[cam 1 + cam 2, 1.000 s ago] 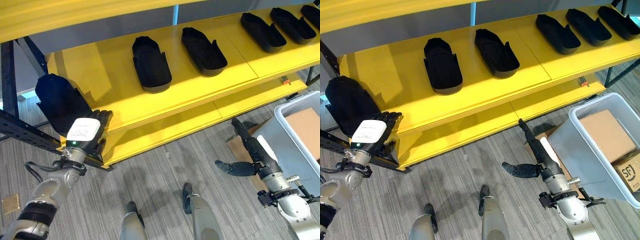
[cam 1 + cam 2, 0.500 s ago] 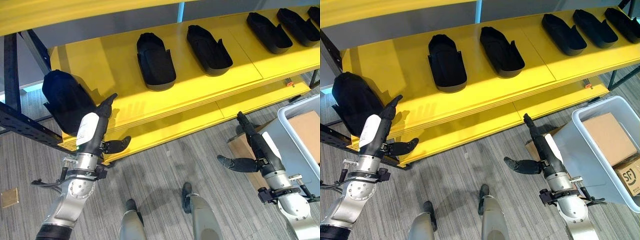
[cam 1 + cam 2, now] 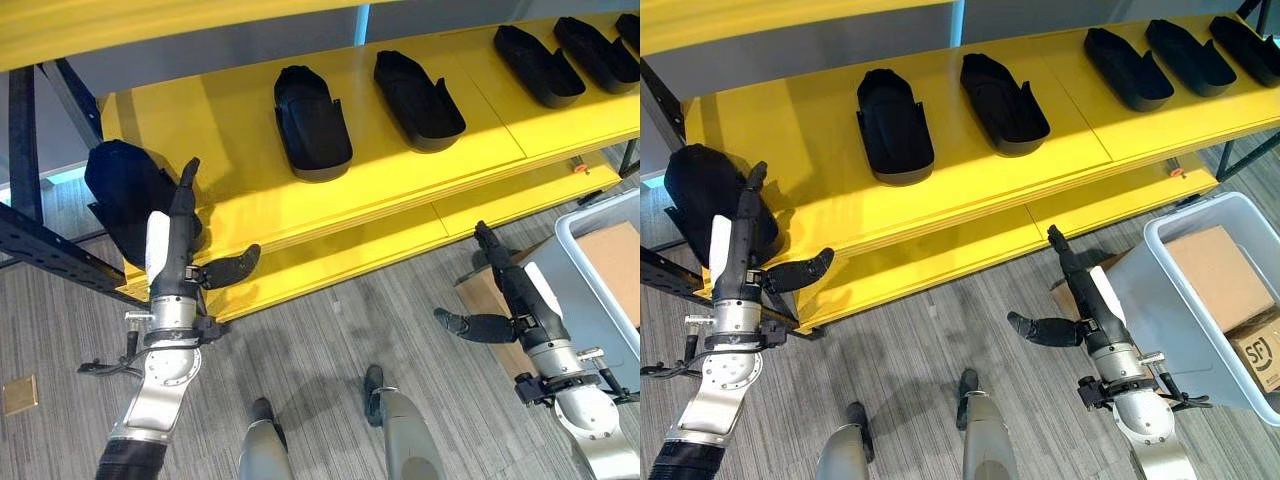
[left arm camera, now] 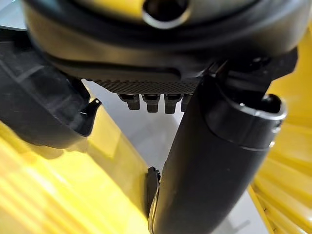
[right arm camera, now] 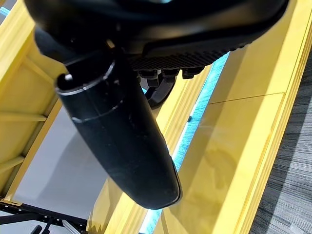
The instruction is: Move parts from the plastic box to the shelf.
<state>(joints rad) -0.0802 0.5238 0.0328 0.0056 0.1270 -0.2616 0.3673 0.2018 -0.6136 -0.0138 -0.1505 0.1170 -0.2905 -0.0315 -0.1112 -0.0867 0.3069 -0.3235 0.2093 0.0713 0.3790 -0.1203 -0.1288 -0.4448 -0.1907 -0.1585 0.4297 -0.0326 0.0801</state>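
The left hand (image 3: 172,245) stands with fingers straight and thumb spread, empty, beside the black moulded plastic part (image 3: 125,195) lying at the left end of the yellow shelf (image 3: 230,150). The right hand (image 3: 510,300), fingers also straight and empty, hangs just beside the grey plastic box (image 3: 1160,290); the left is the nearer hand for the next pick.

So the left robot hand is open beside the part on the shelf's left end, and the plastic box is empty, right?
Not quite: the plastic box holds cardboard boxes, as the right eye view shows. The left robot hand is indeed open beside the part on the shelf's left end.
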